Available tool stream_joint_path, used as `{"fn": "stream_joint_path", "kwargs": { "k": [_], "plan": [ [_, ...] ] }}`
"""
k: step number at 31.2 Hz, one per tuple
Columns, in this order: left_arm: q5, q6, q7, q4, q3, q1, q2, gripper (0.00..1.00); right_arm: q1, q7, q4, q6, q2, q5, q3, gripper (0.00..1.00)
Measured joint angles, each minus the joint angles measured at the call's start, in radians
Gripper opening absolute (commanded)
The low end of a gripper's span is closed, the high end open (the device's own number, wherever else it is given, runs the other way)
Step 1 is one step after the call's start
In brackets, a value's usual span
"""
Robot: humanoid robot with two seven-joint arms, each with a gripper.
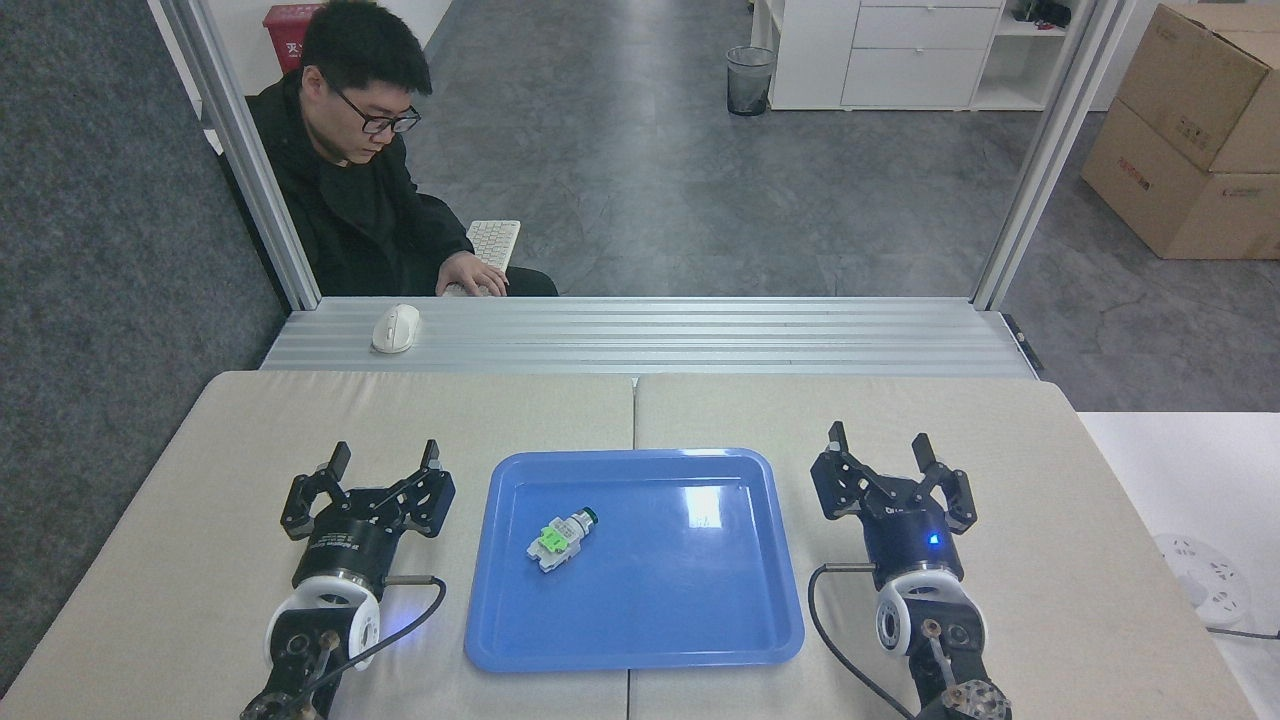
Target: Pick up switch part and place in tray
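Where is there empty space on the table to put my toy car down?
The widest bare patch is the far strip of the table, between the tray and the metal rail. The tray's right half is free too; the switch part lies left of its middle. The table's sides are crowded by the left gripper and right gripper.
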State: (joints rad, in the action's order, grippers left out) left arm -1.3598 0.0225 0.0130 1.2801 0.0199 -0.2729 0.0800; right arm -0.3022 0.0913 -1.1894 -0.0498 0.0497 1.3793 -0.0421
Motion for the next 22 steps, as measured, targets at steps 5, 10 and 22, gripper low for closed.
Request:
{"fn": "stream_joint_path", "kwargs": {
  "k": [5,10,22],
  "plan": [
    [0.002,-0.002,0.0,-0.005,-0.005,-0.002,0.013,0.99,0.0,0.0,0.0,0.0,0.0,0.0,-0.001,1.0],
    [0.003,-0.005,-0.003,-0.008,-0.009,-0.003,0.023,1.0,0.0,0.0,0.0,0.0,0.0,0.0,-0.002,1.0],
    [0.006,-0.007,-0.003,-0.011,-0.014,-0.003,0.038,1.0,0.0,0.0,0.0,0.0,0.0,0.0,-0.003,1.0]
  ]
}}
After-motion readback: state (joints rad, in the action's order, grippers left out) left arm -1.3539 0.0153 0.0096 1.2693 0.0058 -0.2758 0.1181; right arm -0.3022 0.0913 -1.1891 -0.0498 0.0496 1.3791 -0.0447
